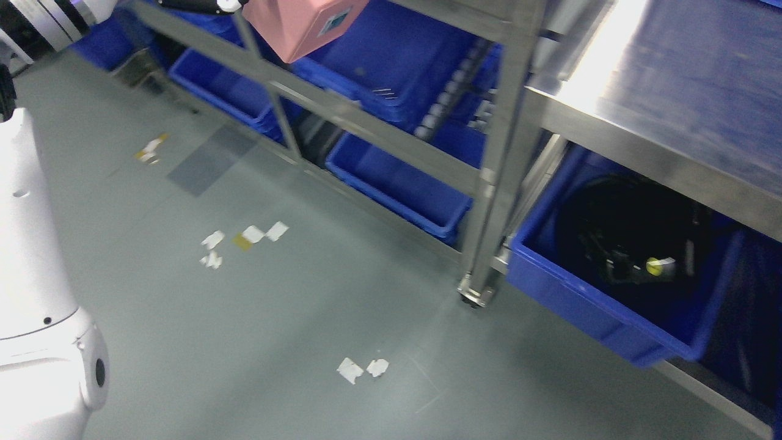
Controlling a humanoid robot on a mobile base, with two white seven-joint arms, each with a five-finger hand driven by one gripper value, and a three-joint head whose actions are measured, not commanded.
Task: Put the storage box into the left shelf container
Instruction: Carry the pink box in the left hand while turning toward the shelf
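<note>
1. A pink storage box [302,24] is seen at the top edge of the head view, tilted, with one corner pointing down. It hangs above the metal rail of the shelf [342,113] and above a blue container [397,73] on the upper left level; whether it touches either one cannot be told.
2. A small label with a dark square is visible on the right face of the box.
3. At the upper left corner of the box a dark part with a white tip [229,5] is cut by the picture edge — it seems to be part of a hand, but from which side its arm comes in cannot be told, and its grip is not shown.
4. More blue containers are placed on the left shelf: one further to the left [220,91] and one on the bottom level [397,186].
5. On the right, another blue container [611,324] stands low under a shiny metal surface [672,79]; dark objects and a small yellow piece [655,266] lie inside it.
6. The white body of the robot [36,293] fills the lower left edge.
7. Scraps of white and yellow tape [244,239] are scattered on the grey floor [256,330].
</note>
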